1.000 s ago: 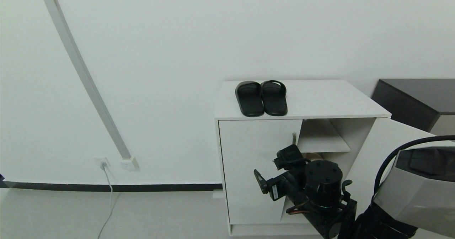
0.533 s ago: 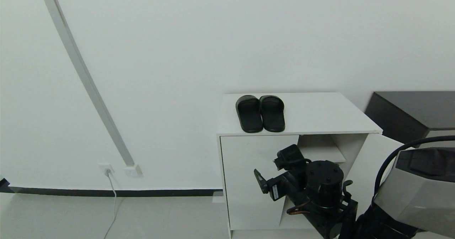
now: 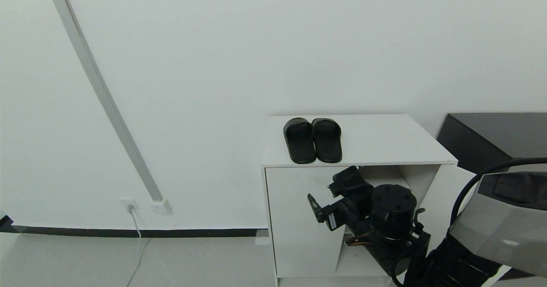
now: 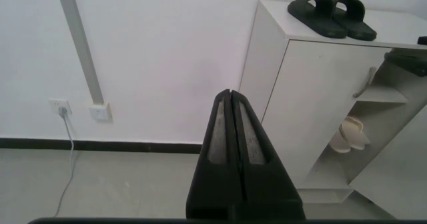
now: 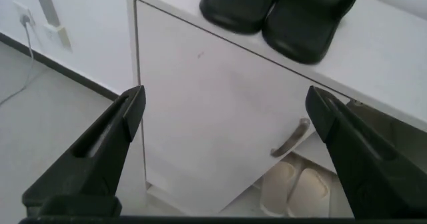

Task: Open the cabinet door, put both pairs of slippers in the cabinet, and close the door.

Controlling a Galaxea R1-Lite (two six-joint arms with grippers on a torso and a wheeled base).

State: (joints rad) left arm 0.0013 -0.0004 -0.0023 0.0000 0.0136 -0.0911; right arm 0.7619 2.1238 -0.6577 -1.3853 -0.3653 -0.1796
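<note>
Black slippers (image 3: 313, 140) sit on top of the cabinet (image 3: 384, 137). Pale slippers (image 4: 350, 133) are inside, low down, partly hidden by the shut door (image 3: 295, 218). Right gripper (image 5: 225, 99) is wide apart, left gripper (image 4: 230, 99) pressed together, holding nothing

Upper slippers (image 3: 313, 140): set on the cabinet (image 3: 384, 142), toward its left
Lower slippers (image 4: 351, 133): kept inside the cabinet, below the shelf (image 4: 381, 96)
Wall socket (image 3: 128, 203): mounted left of the cabinet
Side unit (image 3: 491, 133): placed right of the cabinet
</note>
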